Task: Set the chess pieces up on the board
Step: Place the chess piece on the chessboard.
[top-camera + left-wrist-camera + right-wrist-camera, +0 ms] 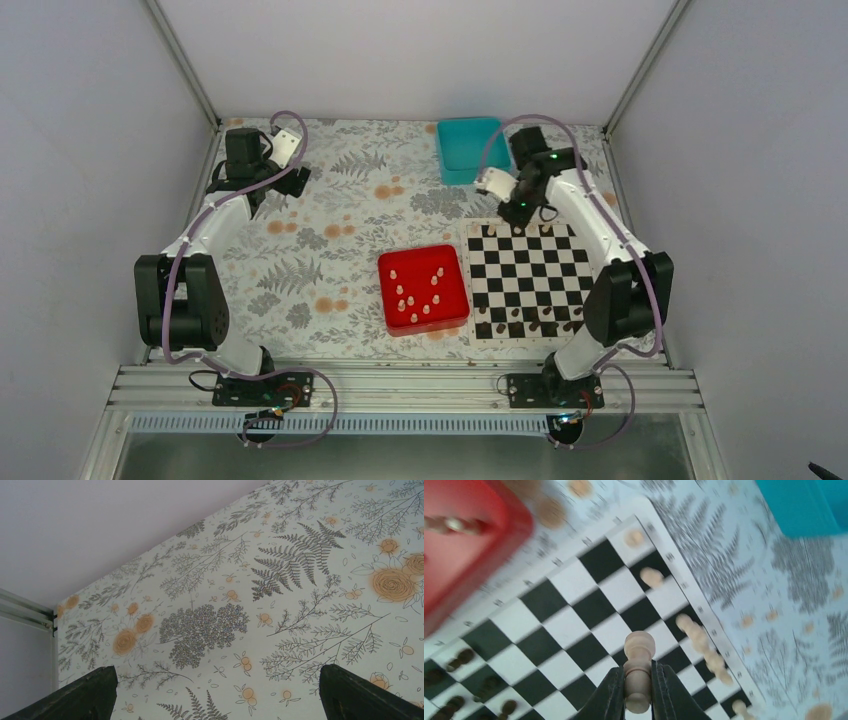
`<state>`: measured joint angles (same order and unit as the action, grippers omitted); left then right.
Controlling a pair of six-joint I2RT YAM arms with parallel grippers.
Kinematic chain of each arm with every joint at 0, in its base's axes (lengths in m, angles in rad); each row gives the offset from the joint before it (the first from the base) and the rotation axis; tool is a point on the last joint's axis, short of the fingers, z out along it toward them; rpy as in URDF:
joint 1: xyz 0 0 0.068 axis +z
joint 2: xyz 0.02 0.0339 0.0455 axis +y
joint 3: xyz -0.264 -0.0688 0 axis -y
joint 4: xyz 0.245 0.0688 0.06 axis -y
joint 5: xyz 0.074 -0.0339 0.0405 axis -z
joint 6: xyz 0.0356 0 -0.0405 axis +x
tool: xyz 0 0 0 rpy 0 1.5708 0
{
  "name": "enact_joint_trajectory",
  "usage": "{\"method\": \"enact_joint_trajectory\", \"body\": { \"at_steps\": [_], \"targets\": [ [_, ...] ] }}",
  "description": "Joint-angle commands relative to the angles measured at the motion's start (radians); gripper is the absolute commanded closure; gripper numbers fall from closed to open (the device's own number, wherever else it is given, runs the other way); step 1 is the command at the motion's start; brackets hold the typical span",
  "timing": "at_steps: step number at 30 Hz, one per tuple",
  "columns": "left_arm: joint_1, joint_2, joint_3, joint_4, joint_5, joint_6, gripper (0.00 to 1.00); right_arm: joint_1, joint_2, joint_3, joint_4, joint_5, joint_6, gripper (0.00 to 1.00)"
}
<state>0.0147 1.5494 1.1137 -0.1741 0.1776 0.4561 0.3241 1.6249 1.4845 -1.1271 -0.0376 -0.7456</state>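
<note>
the right jaws pinch one pale chess piece [639, 652] by its stem, upright, over the board [528, 275] near its 12 o'clock edge. more pale chess pieces [696, 635] stand along that border (dark pieces [520, 322] line the 6 o'clock edge, and the middle squares are open). others sit in the red tray [420, 250], just beside the board at 9 o'clock. the left jaws are spread wide over the floral counter [280, 580] at 10 o'clock, well apart from both.

The top camera looks down from behind the arm bases over the whole table [330, 230]. The left wrist camera views its far-left part closely; right wrist and top share the board [574, 610].
</note>
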Motion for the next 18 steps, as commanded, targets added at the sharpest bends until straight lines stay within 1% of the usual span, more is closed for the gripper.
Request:
{"method": "enact_joint_trajectory", "body": {
  "at_steps": [1,6,12,18],
  "targets": [
    [0.001,-0.019,-0.005,0.012,0.021,-0.004,0.0,-0.103,0.028,0.018,-0.027,0.021,-0.079,0.92],
    [0.001,-0.025,-0.009,0.015,0.017,-0.003,0.0,-0.187,0.099,0.02,0.002,0.001,-0.114,0.92],
    [0.001,-0.025,-0.009,0.013,0.015,-0.002,0.0,-0.189,0.179,0.024,0.027,-0.018,-0.117,0.92],
    [0.001,-0.025,-0.009,0.015,0.013,-0.002,0.0,-0.175,0.227,0.032,0.056,-0.027,-0.117,0.91]
  ]
}}
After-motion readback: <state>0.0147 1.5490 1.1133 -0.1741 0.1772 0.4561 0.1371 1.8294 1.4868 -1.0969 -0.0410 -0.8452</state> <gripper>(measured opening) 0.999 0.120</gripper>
